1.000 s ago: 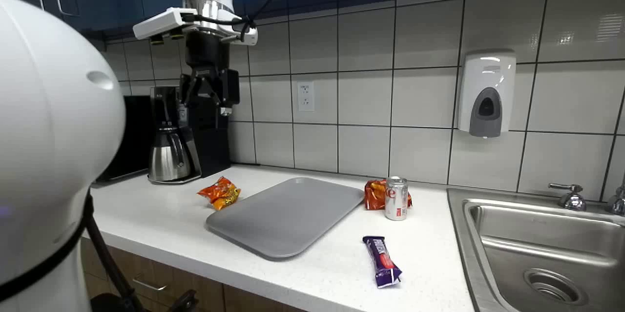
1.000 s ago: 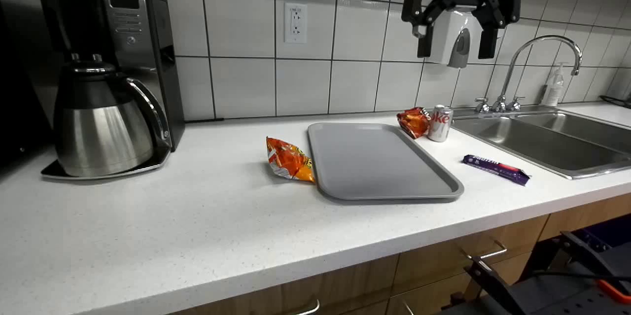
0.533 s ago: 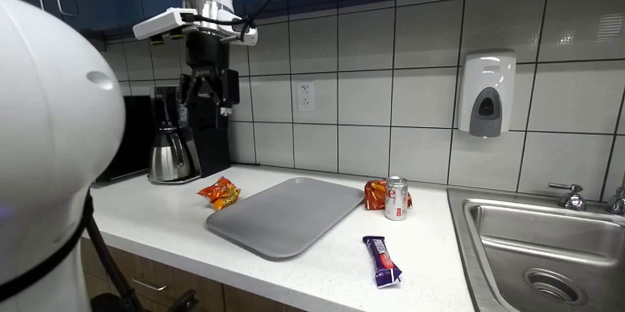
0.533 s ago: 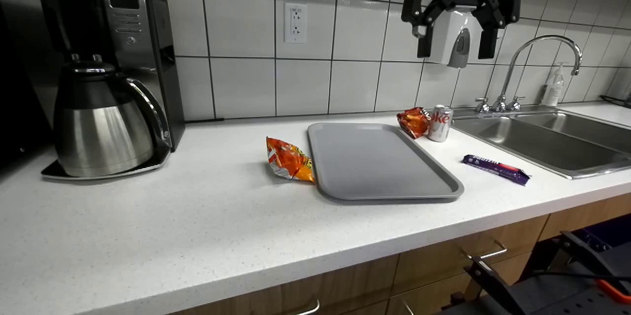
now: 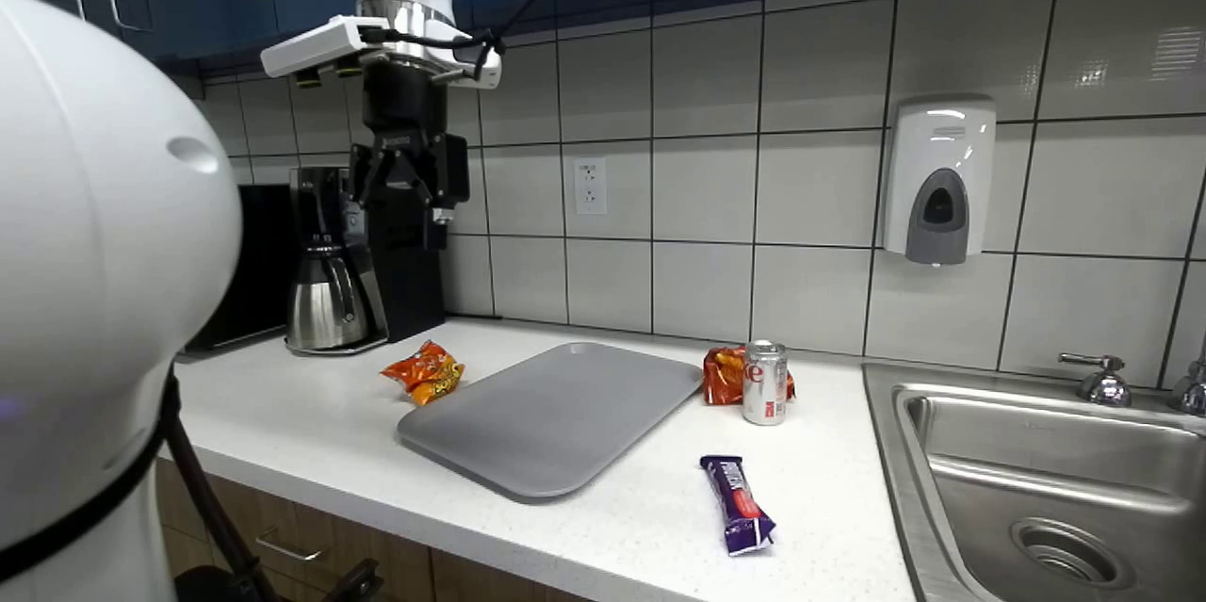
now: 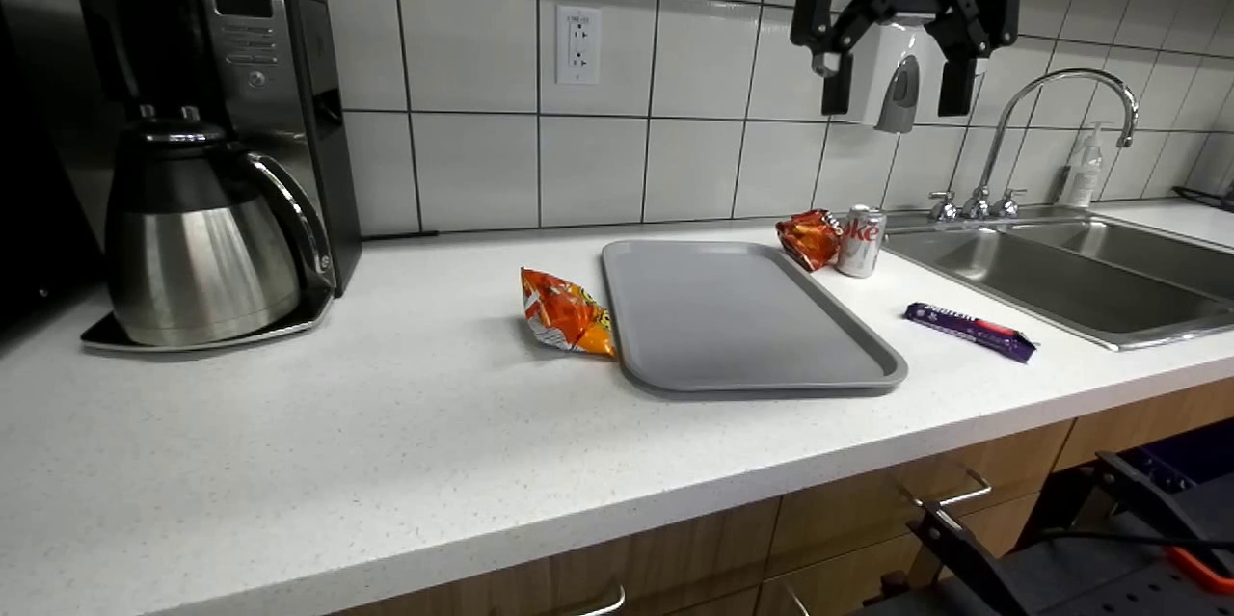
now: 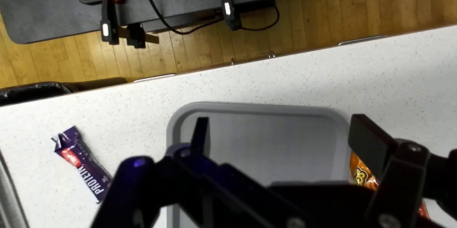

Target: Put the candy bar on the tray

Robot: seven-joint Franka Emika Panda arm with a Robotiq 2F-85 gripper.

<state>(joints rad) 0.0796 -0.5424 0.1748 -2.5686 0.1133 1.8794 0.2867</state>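
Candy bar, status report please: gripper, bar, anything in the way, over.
Gripper open, raised, holding nothing. Candy bar on the counter between tray and sink, apart from both. Soda can upright nearer the wall, likely not in the way.

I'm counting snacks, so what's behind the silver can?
In an exterior view, an orange-red bag sits behind the silver can, showing on both sides of it; the can covers the bag's middle from there.

There is one candy bar (image 6: pixel 969 331), one tray (image 6: pixel 742 317), one can (image 6: pixel 861 243) and two orange bags (image 6: pixel 567 312).
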